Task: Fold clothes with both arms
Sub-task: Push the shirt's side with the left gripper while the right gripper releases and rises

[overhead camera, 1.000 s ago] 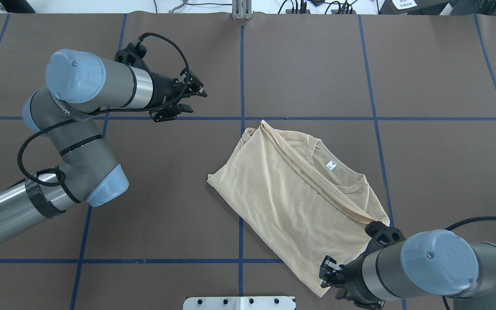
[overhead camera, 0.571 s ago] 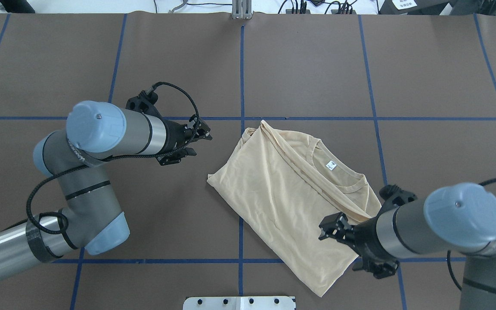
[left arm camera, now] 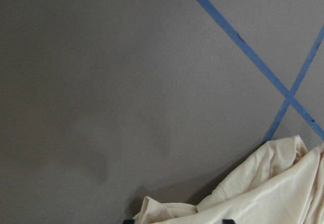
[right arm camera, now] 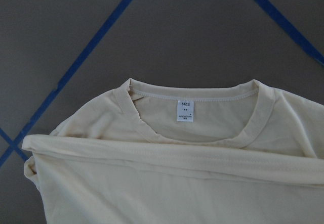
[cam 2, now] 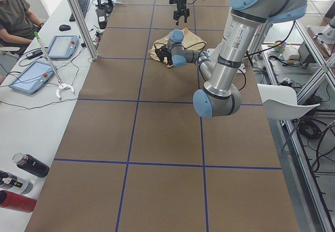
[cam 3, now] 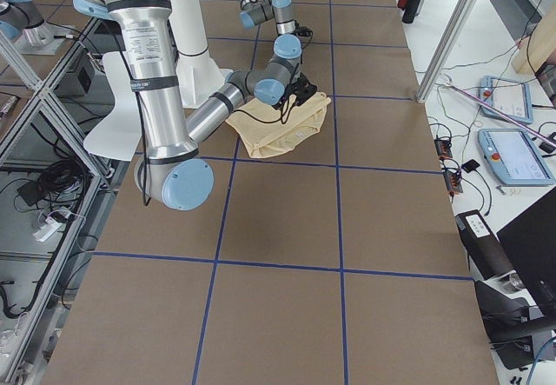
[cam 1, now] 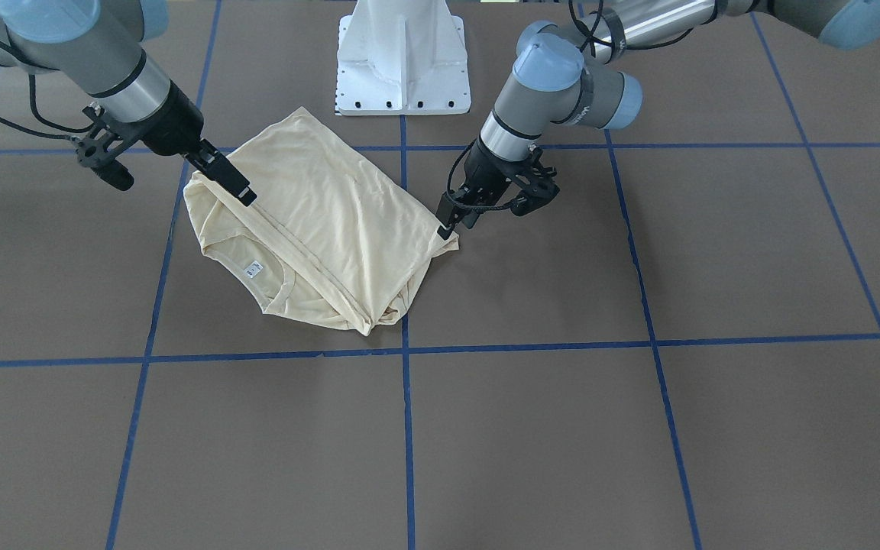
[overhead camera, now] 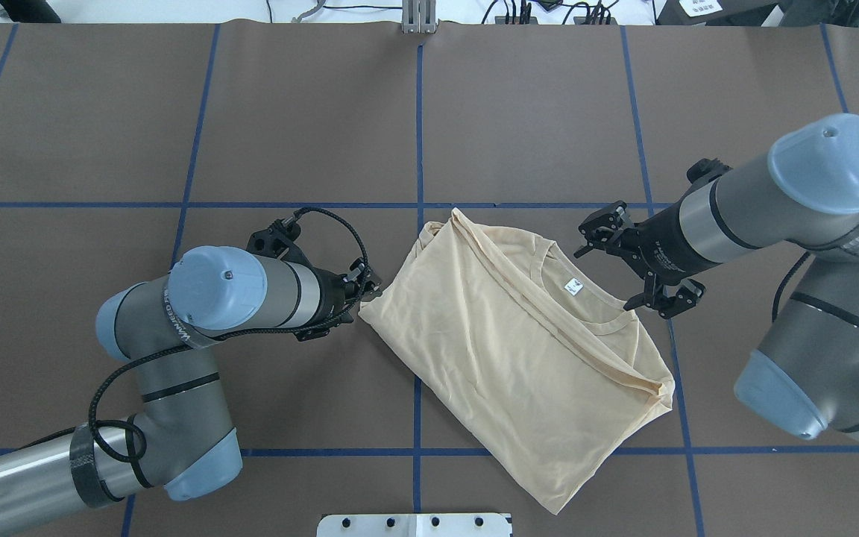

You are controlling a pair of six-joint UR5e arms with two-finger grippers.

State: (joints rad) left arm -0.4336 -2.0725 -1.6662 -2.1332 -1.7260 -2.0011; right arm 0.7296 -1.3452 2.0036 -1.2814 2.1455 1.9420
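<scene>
We judge the T-shirt thin, limp and light: pinch corners or seams, not the flat cloth. Left gripper, centre-left of the overhead frame, straddles its corner with fingers spread. Right gripper, centre-right, is spread wide by the collar.

brown desk has a blue tape grid all over it, with a white pedestal at one edge. off to the side there's a seated person by a white side desk with a tablet, keyboard, black bottle and red bottle.
</scene>
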